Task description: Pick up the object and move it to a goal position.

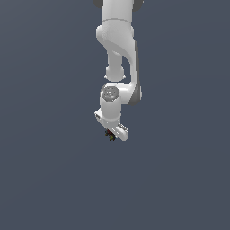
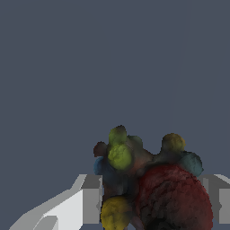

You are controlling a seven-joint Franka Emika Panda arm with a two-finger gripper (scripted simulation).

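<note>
Lumpy object [image 2: 152, 188] between jaws, seemingly gripped; no writing.

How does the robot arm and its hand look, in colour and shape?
The arm is glossy white, made of rounded tube-like segments with dark grey bands at the joints and one grey round cap. The hand is a white blocky body; its fingers are pale grey and square-edged. No cables or markings show.

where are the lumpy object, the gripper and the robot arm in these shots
lumpy object [image 2: 173, 202]: wrist view, on its dark red bulge
gripper [image 1: 111, 134]: exterior view, between its fingertips
robot arm [image 1: 117, 38]: exterior view, on the white upper link
</note>
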